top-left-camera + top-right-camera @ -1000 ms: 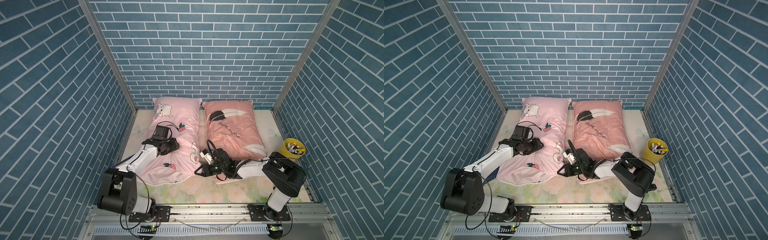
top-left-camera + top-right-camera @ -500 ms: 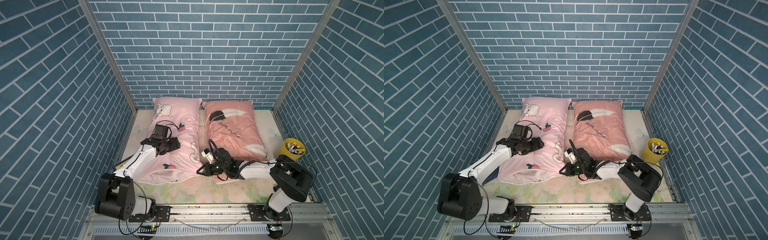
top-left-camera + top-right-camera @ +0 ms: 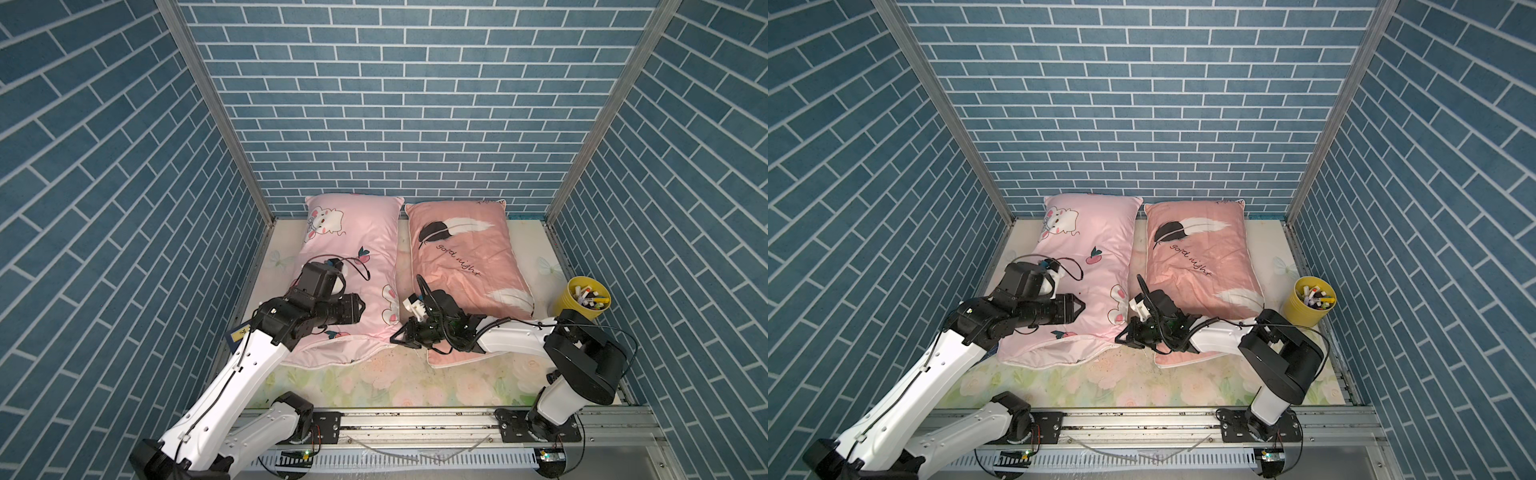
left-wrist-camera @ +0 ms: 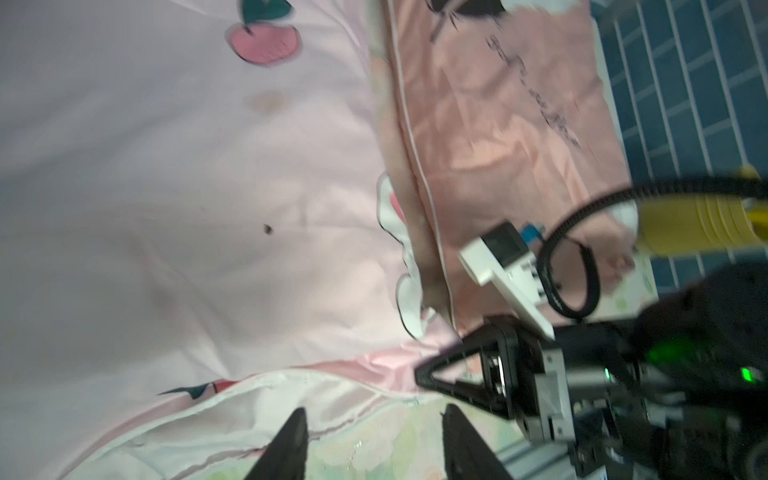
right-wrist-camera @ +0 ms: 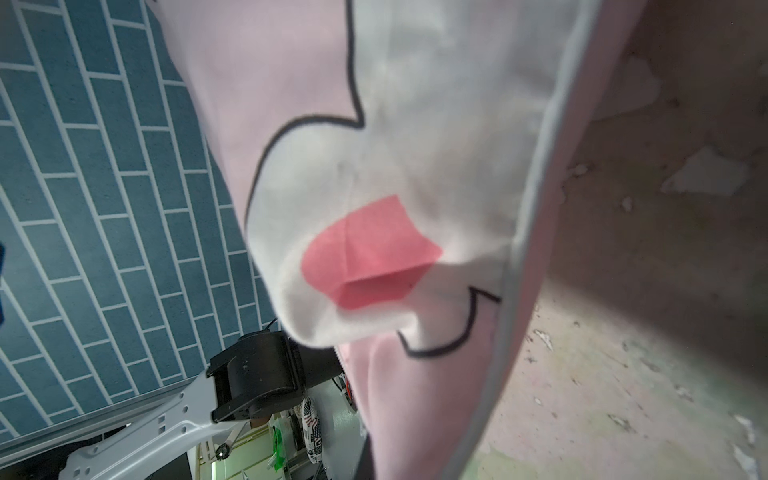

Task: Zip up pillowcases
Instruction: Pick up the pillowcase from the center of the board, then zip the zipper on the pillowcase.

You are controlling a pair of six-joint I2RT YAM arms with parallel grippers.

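Two satiny pillowcases lie side by side on a floral sheet [image 3: 374,374], their long edges nearly touching. The light pink pillowcase [image 3: 353,249], on the left in both top views, shows a white cartoon animal and red fruits. Its near edge gapes open on something white, perhaps the pillow inside. The salmon pillowcase [image 3: 461,257] carries black-and-white feathers and "good night" script.

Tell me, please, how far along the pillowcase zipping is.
Nothing looks finished. The pink case gapes along its near edge, white pillow showing. In hand: the right gripper, shut, seems to pinch its near corner; the left gripper hovers open above it. Left: zipping it shut. The salmon case: near edge partly behind the right arm, so I cannot judge it.
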